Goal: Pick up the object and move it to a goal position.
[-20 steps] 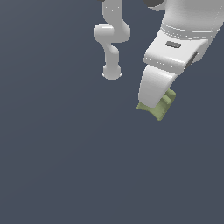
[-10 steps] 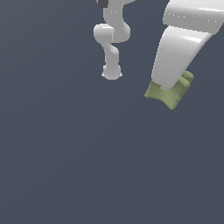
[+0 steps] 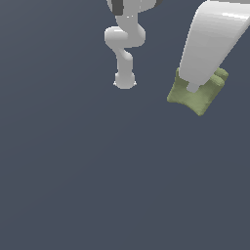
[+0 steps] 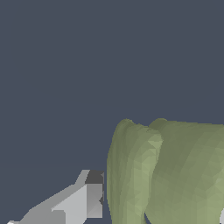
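Note:
The object [image 3: 199,99], an olive-green lumpy item with ridged lobes, hangs above the dark grey floor at the exterior view's upper right. My white gripper [image 3: 194,91] comes down onto it from above and is shut on it, so its top is hidden. In the wrist view the object [image 4: 175,175] looms large, with one grey finger [image 4: 85,199] pressed against its side. The other finger is almost entirely out of frame.
The arm's white base and lower links [image 3: 124,53] stand at the top middle of the exterior view. A plain dark grey floor [image 3: 97,185] fills the remaining space.
The gripper, still holding the object, has moved up and toward the exterior view's right, farther from the arm's base.

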### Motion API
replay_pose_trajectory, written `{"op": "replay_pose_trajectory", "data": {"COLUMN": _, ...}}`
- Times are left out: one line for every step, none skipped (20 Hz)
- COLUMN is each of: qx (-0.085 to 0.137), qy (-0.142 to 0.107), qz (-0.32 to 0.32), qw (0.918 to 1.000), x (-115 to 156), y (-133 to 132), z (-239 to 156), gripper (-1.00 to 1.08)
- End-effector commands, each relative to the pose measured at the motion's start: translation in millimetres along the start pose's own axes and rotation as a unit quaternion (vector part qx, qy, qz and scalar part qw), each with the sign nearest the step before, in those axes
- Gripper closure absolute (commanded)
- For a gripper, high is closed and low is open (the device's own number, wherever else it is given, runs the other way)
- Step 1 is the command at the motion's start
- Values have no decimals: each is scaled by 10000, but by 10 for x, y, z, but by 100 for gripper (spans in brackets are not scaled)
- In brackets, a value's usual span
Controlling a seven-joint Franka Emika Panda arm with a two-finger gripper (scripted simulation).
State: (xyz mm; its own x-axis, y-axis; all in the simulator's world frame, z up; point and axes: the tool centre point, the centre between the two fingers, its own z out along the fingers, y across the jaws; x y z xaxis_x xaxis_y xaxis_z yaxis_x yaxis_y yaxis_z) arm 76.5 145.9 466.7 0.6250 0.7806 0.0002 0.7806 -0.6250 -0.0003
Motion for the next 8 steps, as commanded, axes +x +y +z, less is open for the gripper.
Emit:
{"op": "replay_pose_trajectory", "data": {"qx": 0, "qy": -1, "qz": 1, "qw": 10000, "x": 7, "y": 0, "z": -29, "gripper": 108}}
{"op": "replay_pose_trajectory", "data": {"qx": 0, "qy": -1, "qz": 1, "qw": 10000, "x": 9, "y": 1, "z": -36, "gripper": 108}}
{"op": "replay_pose_trajectory", "data": {"qx": 0, "qy": -1, "qz": 1, "qw": 10000, "x": 10, "y": 1, "z": -41, "gripper": 108}}
{"op": "replay_pose_trajectory", "data": {"qx": 0, "qy": -1, "qz": 1, "qw": 10000, "x": 12, "y": 1, "z": -46, "gripper": 108}}
{"op": "replay_pose_trajectory", "data": {"qx": 0, "qy": -1, "qz": 1, "qw": 10000, "x": 13, "y": 1, "z": -49, "gripper": 108}}
{"op": "replay_pose_trajectory", "data": {"qx": 0, "qy": -1, "qz": 1, "qw": 10000, "x": 13, "y": 1, "z": -52, "gripper": 108}}
{"op": "replay_pose_trajectory", "data": {"qx": 0, "qy": -1, "qz": 1, "qw": 10000, "x": 14, "y": 1, "z": -53, "gripper": 108}}
{"op": "replay_pose_trajectory", "data": {"qx": 0, "qy": -1, "qz": 1, "qw": 10000, "x": 14, "y": 2, "z": -54, "gripper": 108}}
